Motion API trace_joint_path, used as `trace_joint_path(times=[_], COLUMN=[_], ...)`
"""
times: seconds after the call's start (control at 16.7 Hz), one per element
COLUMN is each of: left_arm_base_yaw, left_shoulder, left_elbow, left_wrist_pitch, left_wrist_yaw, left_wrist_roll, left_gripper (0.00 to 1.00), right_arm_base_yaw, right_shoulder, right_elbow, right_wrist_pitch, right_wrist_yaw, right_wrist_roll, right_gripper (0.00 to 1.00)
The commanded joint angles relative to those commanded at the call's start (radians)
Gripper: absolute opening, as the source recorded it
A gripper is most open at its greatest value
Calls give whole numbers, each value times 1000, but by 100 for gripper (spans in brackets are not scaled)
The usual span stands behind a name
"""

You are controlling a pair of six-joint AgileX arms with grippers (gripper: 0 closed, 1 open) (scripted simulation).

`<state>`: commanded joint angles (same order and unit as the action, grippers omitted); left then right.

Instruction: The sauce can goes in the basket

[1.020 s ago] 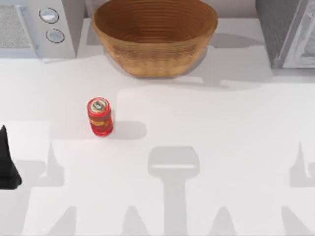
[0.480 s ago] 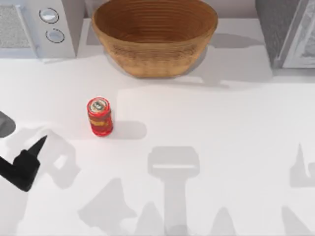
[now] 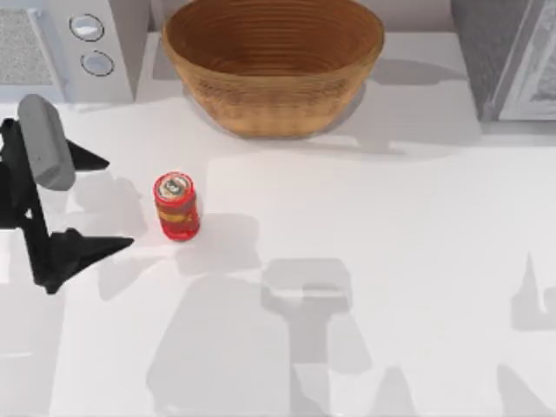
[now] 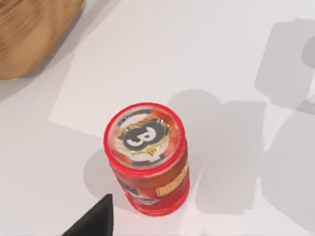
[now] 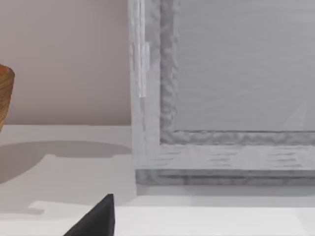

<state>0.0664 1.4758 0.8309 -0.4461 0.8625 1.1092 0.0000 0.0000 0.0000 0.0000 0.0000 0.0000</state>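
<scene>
While the left gripper (image 3: 102,201) is standing wide open just beside the upright sauce can (image 3: 176,206), neither finger is touching it.

Left pincer (image 3: 100,204) spread wide just beside sauce can (image 3: 176,206), bare counter (image 3: 391,261) between them; basket (image 3: 273,61) at far edge, open-topped; boxy units crowd both far corners
</scene>
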Motion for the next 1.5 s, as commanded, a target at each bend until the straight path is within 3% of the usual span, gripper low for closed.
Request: trace_joint_path(times=[0.36, 0.66, 1.2, 1.5], left_arm_base_yaw=[46, 73, 71, 40], left_shoulder=[524, 784, 823, 823], left_elbow=[282, 422, 439, 397], left_wrist_pitch=[-151, -226, -224, -20], left_wrist_yaw=[318, 480, 505, 508], left_wrist_roll=[390, 586, 604, 440], left_gripper=[100, 100, 100, 100], right_arm_base_yaw=[0, 0, 0, 0], right_shoulder=[0, 0, 0, 0], right_elbow=[0, 0, 0, 0], right_wrist_pitch=[0, 0, 0, 0], right_wrist_yaw=[0, 0, 0, 0], right_wrist_roll=[0, 0, 0, 0], right_gripper=[100, 100, 100, 100])
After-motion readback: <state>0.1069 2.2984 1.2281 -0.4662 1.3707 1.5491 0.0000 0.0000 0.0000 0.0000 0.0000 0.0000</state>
